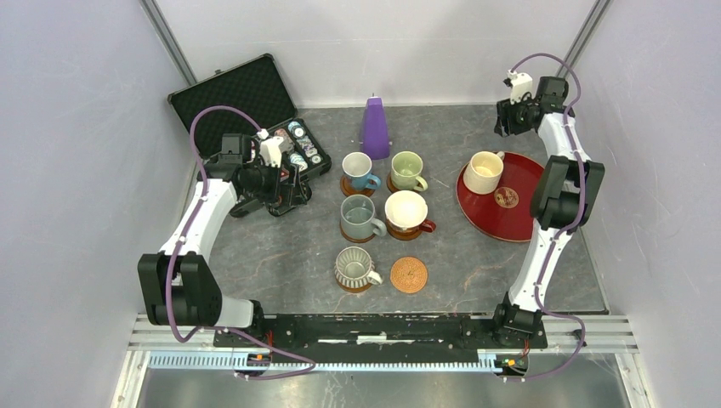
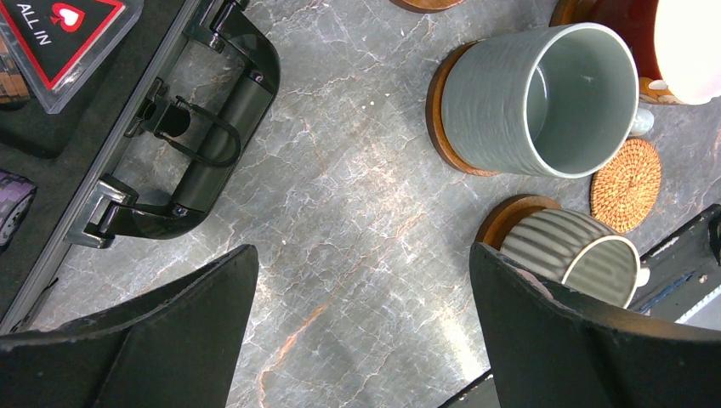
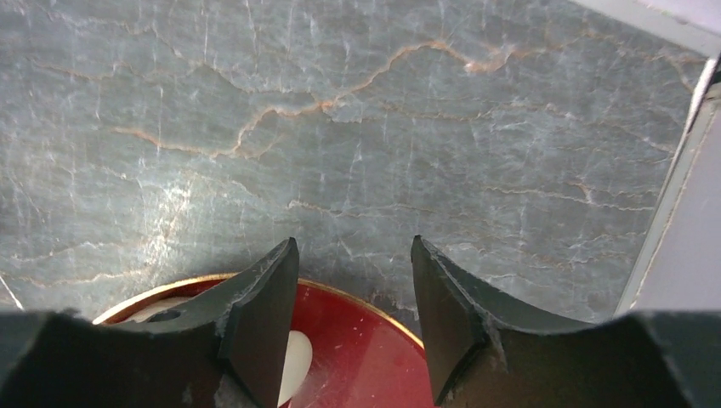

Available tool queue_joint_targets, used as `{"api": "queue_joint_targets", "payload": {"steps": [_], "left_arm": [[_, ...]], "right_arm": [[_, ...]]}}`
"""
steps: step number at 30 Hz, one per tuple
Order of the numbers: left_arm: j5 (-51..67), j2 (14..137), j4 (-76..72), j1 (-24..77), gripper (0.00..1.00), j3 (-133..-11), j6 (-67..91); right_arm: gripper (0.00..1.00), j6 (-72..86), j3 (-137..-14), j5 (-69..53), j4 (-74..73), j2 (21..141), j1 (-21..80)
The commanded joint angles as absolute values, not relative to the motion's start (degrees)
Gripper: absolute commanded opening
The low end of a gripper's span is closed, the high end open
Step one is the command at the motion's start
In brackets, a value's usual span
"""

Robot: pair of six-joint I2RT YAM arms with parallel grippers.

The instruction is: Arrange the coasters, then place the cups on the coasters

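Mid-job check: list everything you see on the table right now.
Mugs: six; blue, pale green, grey-teal, red, ribbed grey clustered centre; cream at right.
Coasters: six, brown; five under mugs, one bare right of the ribbed mug.
Tray: one, red, right, under the cream mug.
Cone: one, purple, back centre.
Case: one, black, open, back left, poker chips inside.
Table: one, grey marble.
Left gripper: open, empty, near the case.
Right gripper: open, empty, above the tray's far edge.

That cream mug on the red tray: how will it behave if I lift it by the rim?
Probably rigid and fairly heavy: the cream mug looks like thick-walled ceramic. Its smooth glaze may be slippery to grip. Standing upright on the glossy red tray, it would likely slide rather than tip if nudged.
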State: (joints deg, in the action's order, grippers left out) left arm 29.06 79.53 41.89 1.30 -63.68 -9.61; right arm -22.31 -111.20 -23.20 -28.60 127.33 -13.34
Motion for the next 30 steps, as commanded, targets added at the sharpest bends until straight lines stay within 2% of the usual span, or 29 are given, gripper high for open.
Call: {"api": "queue_joint_targets", "payload": {"steps": [1, 11, 16, 21, 25, 30], "left_arm": [[29.7, 79.6, 41.4, 1.0, 1.0, -65.0, -10.8], [29.1, 78.7, 41.5, 1.0, 1.0, -64.9, -11.1], [29.4, 78.3, 41.5, 1.0, 1.0, -64.8, -11.1], [30.1, 78.5, 41.5, 0.9, 1.0, -64.9, -10.9], [29.9, 78.2, 41.8, 0.9, 1.0, -64.8, -11.1], [30.0, 78.3, 41.7, 0.9, 1.0, -64.7, -11.2]], "right_arm": [[0.57, -26.4, -108.4, -22.6, -29.6, 126.2, -13.2], [0.55, -31.4, -103.3, -24.5, -37.1, 120.9, -16.8], [0.54, -35.7, -96.0, -29.0, -40.5, 115.4, -19.5], [0.56, -43.7, -89.8, -32.6, -46.6, 111.0, -20.2], [0.58, -47.3, -89.6, -35.4, -51.7, 108.8, -22.6], [0.65, -55.1, -92.3, -35.2, -57.2, 106.3, -26.4]]}}
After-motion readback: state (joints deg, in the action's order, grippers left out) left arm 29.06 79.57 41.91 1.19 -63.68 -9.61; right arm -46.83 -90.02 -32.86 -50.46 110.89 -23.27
